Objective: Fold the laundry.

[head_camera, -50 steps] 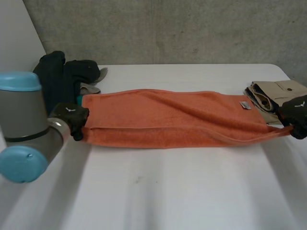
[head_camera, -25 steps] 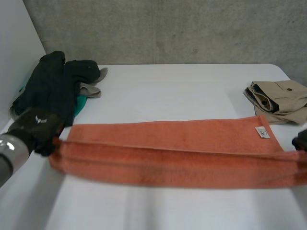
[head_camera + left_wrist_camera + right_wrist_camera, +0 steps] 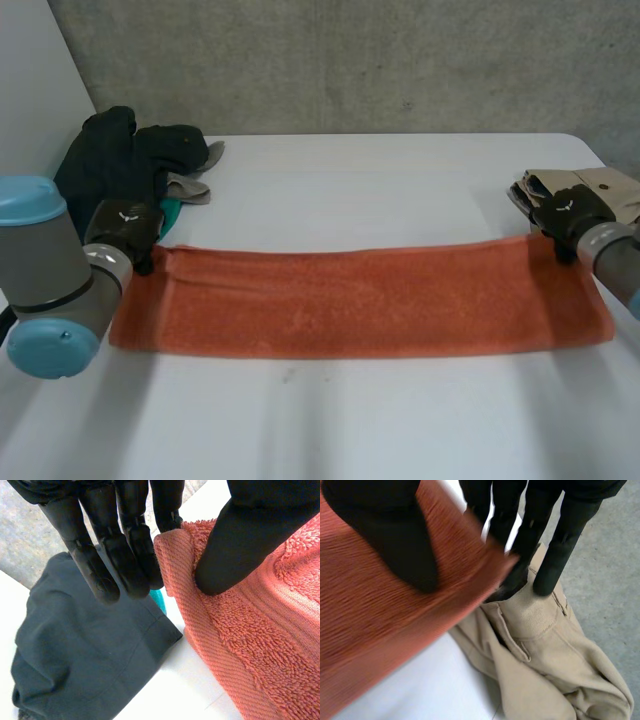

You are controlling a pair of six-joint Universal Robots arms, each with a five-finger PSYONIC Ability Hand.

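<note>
1 orange towel, 1 dk clothes pile, 1 beige garment.

On the table, flat across its middle from left to right: a towel. At the towel's far left corner, the left hand, thumb on top, fingers behind the edge, corner pinched between. At the far right corner, the right hand, opened wider, not pinching, thumb above and fingers beyond. Behind the left hand, at the table's far left, near the towel but apart from it: a heap of clothes. Behind the right hand, by the table's right edge, against the fingers: folded trousers. Behind the table: a wall.
</note>
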